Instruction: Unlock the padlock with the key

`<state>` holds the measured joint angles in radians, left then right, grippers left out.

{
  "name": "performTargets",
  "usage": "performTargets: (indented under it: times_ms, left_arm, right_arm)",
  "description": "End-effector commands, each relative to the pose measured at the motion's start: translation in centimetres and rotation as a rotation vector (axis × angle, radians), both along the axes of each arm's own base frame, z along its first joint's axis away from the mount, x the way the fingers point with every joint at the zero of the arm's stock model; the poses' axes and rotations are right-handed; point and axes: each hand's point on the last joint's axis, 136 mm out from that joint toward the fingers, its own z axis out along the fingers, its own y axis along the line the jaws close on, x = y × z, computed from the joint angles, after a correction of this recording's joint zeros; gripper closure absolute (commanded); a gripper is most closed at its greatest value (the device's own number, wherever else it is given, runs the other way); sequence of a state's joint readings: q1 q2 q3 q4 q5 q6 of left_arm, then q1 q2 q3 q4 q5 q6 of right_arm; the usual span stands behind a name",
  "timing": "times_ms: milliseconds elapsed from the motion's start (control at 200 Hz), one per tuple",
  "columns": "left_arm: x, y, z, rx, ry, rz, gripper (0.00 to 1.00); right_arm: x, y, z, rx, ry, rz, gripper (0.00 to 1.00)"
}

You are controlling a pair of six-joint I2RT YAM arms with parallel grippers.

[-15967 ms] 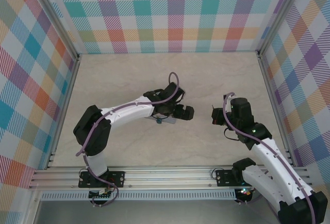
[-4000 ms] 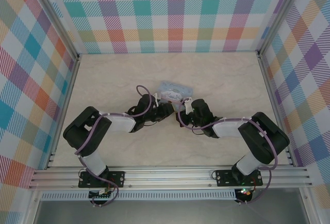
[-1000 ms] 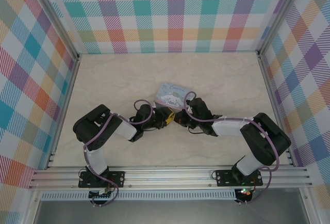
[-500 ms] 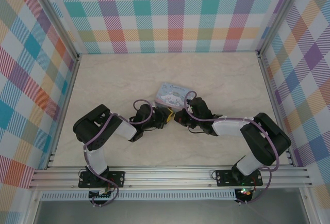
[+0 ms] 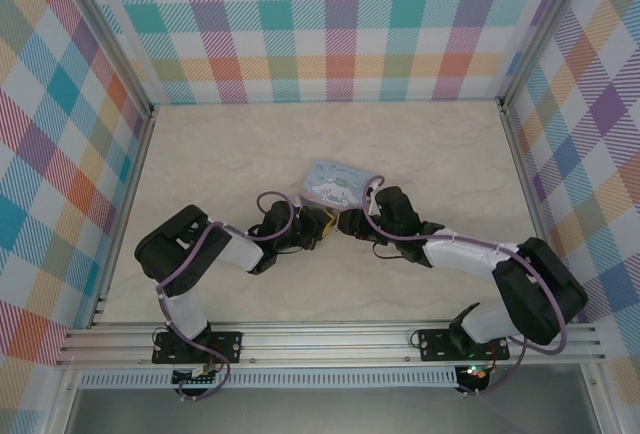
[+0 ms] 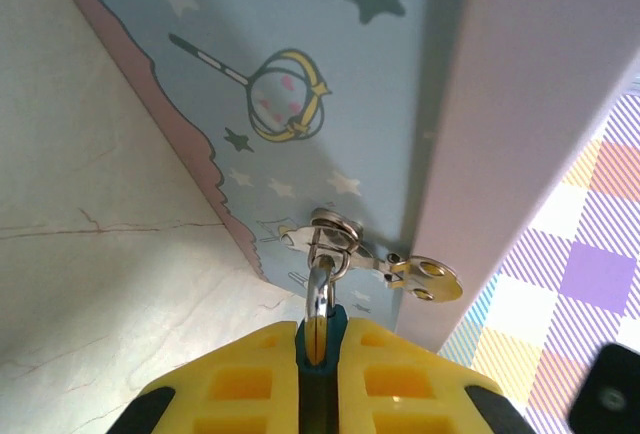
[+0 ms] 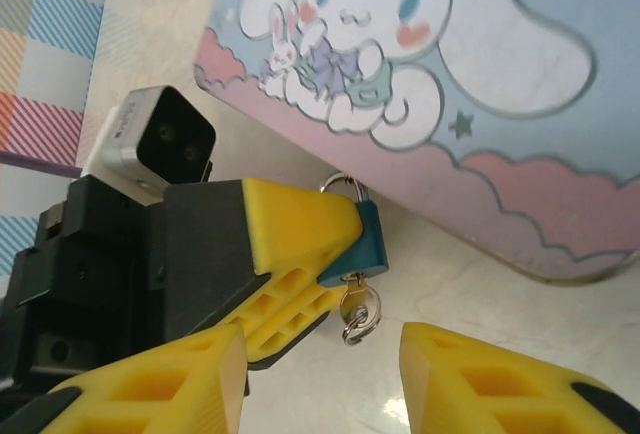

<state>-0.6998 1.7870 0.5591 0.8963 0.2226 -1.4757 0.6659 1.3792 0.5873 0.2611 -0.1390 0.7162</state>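
The small blue padlock (image 7: 364,241) hangs by its silvery shackle (image 6: 320,294) from the hasp of the pale blue cartoon tin (image 7: 450,74). My left gripper (image 6: 318,332) is shut on the padlock's body, its yellow fingers (image 7: 290,219) clamped on both sides. A tiny metal key (image 7: 354,304) with a split ring sticks out of the padlock's underside. My right gripper (image 7: 320,384) is open just below the key, one finger to each side and touching nothing. In the top view both grippers (image 5: 322,225) (image 5: 350,222) meet at the tin's (image 5: 335,182) near edge.
The tin lies flat on the pale marbled table (image 5: 230,154), near its middle. A brass latch tab (image 6: 428,279) sticks out beside the hasp. Plaid walls (image 5: 340,24) close in the back and both sides. An aluminium rail (image 5: 320,339) runs along the near edge.
The right arm's elbow has swung out to the right and its forearm has straightened. The left gripper stays shut on the padlock at the tin's edge.
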Motion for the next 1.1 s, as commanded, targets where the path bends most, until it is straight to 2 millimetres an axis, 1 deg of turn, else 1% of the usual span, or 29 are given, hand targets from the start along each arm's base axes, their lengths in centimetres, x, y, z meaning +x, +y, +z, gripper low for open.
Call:
performTargets:
  times_ms: [0,170,330,425,530,645,775,930,1045,1100]
  left_arm:
    - [0.0,-0.6,1.7,-0.011,-0.031,-0.018,1.00]
    - [0.0,-0.6,2.1,-0.013,-0.034,-0.020,1.00]
    - [0.0,-0.6,2.3,-0.019,-0.037,-0.019,1.00]
    - [0.0,-0.6,2.3,-0.022,-0.036,-0.020,1.00]
    - [0.0,-0.6,2.3,-0.021,-0.033,-0.019,1.00]
    - [-0.1,-0.5,2.2,-0.023,-0.027,-0.018,1.00]
    - [0.0,-0.6,2.2,-0.025,-0.029,-0.017,1.00]
    - [-0.1,-0.6,2.2,-0.025,-0.028,-0.015,1.00]
    - [-0.1,-0.5,2.3,-0.028,-0.023,-0.014,1.00]
    - [-0.1,-0.6,2.3,-0.029,-0.022,-0.015,1.00]
  right_arm:
    - [-0.1,-2.1,-1.0,-0.201,-0.169,0.082,0.54]
    - [-0.9,-2.1,0.9,-0.442,-0.469,0.254,0.51]
    - [-1.3,-2.2,2.9,-0.664,-0.727,0.355,0.46]
    - [-1.8,-2.2,3.2,-0.775,-0.855,0.427,0.44]
    - [-2.4,-1.7,2.7,-0.916,-1.006,0.523,0.41]
    - [-1.9,-1.9,1.7,-1.064,-1.065,0.583,0.41]
    - [-1.5,-1.2,0.6,-1.161,-1.117,0.648,0.41]
    - [-1.0,0.4,0.0,-1.181,-1.153,0.676,0.44]
    - [-0.7,1.2,-0.4,-1.171,-1.161,0.670,0.50]
    - [-0.6,1.4,-0.3,-1.163,-1.164,0.653,0.52]
